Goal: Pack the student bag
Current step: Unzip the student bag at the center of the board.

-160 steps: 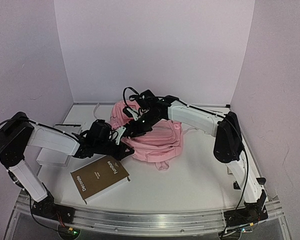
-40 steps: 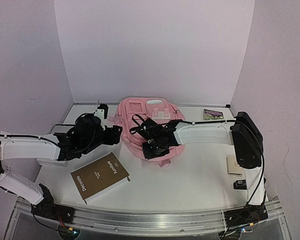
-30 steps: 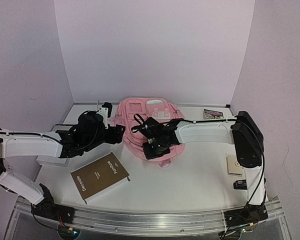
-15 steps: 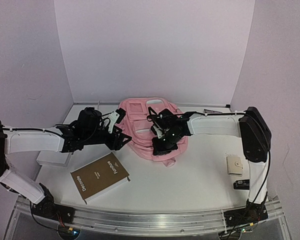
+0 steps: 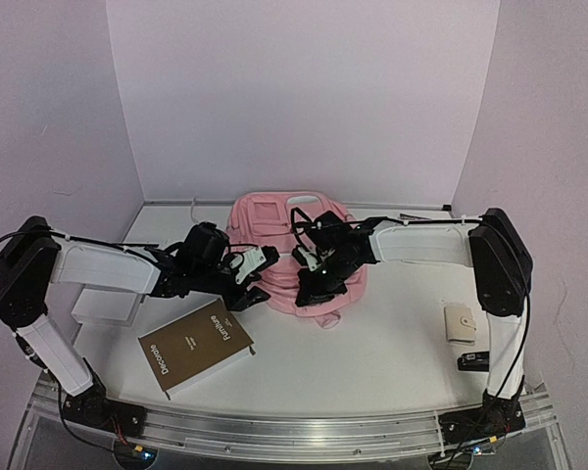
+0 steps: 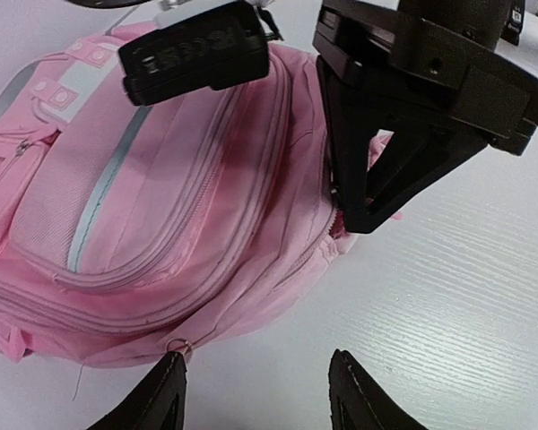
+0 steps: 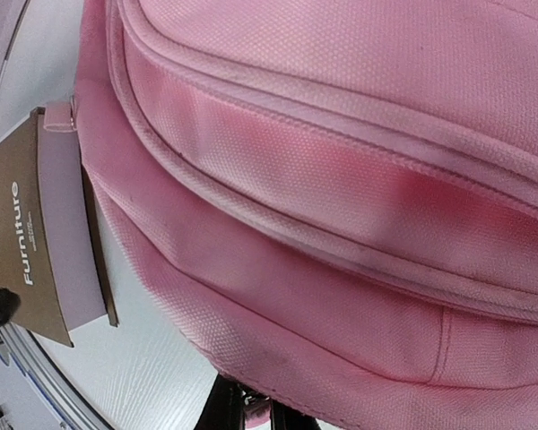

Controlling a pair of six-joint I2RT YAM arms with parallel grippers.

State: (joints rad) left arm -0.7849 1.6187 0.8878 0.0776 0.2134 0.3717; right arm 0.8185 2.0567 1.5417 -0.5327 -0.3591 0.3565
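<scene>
— Where is the student bag (image 5: 260, 213) laid?
— At the far middle of the counter (image 5: 372, 343).
— And the fingers?
— The left fingers (image 6: 166, 394) are spread beside it; its edge is pinched by the right fingers (image 6: 341, 152).

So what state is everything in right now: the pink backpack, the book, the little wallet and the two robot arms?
Backpack: lying flat, front up, visible zips closed.
Book: closed, lying flat, cover up.
Wallet: closed, lying flat.
Left arm: jaws open, empty, beside the backpack.
Right arm: jaws shut on the backpack's edge.
</scene>
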